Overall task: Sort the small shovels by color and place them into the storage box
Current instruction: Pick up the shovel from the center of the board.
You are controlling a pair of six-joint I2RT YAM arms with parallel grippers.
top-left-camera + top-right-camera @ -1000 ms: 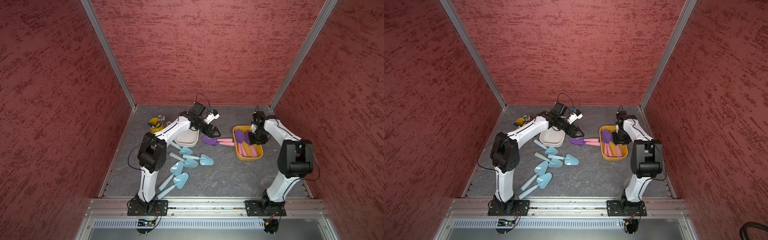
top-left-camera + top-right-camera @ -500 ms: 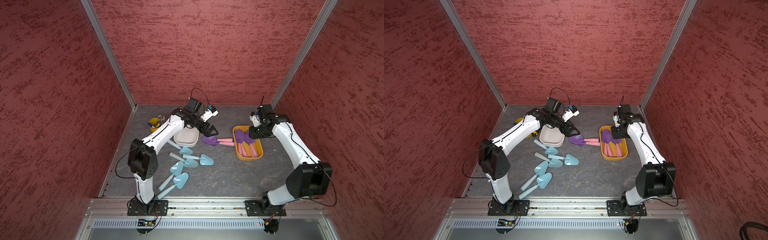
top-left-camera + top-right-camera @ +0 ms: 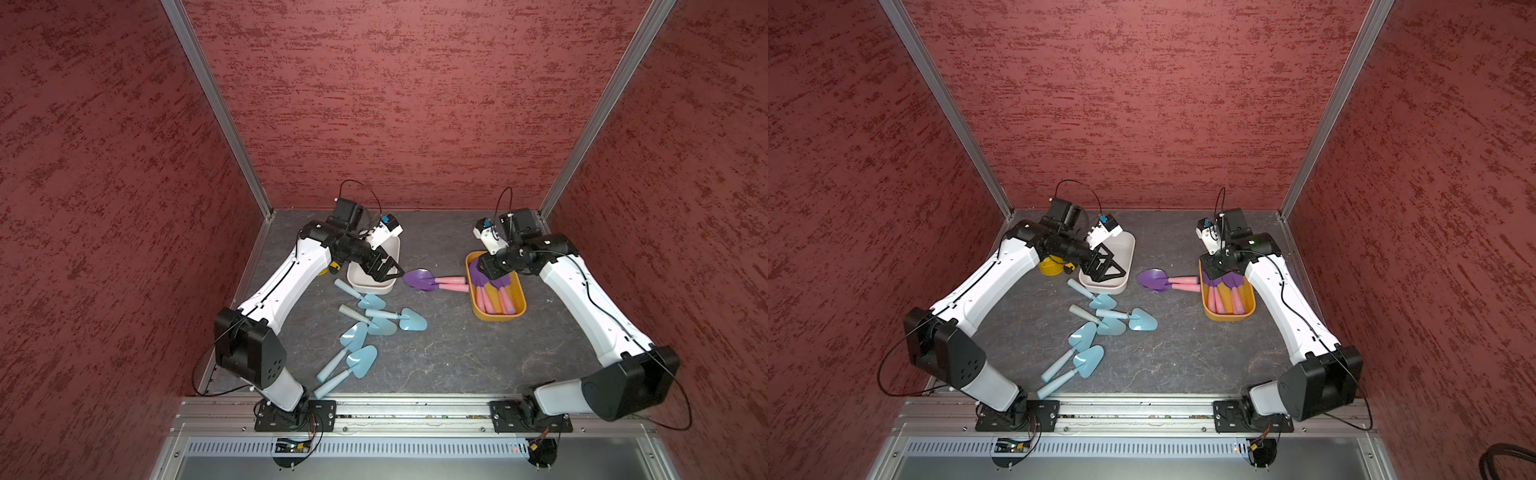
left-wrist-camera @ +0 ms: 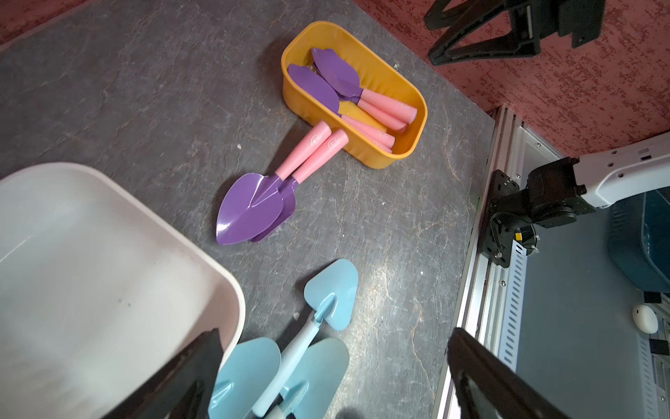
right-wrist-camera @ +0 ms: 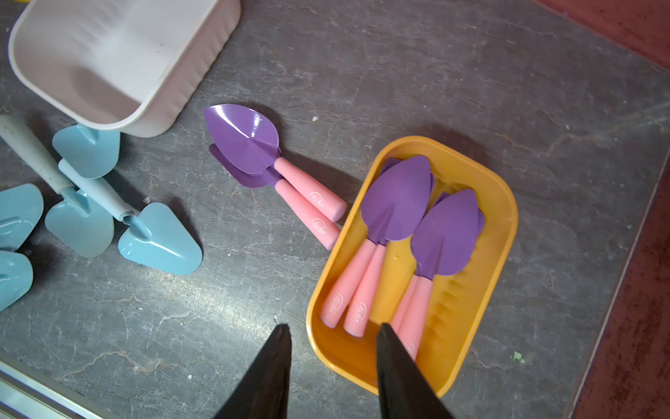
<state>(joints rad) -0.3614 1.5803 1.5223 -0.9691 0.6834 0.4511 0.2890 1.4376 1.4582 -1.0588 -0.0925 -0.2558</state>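
Two purple shovels with pink handles (image 5: 253, 152) lie stacked on the floor, their handle ends against the yellow storage box (image 5: 504, 203). Several more purple ones (image 5: 398, 196) lie inside that box. Several light blue shovels (image 3: 374, 324) are scattered on the floor near the empty white box (image 3: 365, 286). My left gripper (image 3: 388, 270) hangs wide open over the white box's near corner, holding nothing. In its wrist view, the left gripper (image 4: 333, 331) shows blue blades far below it. My right gripper (image 5: 333, 326) hovers above the yellow box's rim, jaws apart and empty.
A yellow cup (image 3: 1050, 266) stands behind the left arm at the back left. Red walls close in three sides. A metal rail (image 3: 415, 411) runs along the front edge, carrying both arm bases. Bare grey floor (image 3: 449, 357) lies between the blue shovels and the right arm.
The left gripper has drawn back from the purple shovels toward the white box. The right arm's elbow has swung out and down to the right, and its gripper has lifted off the yellow box.
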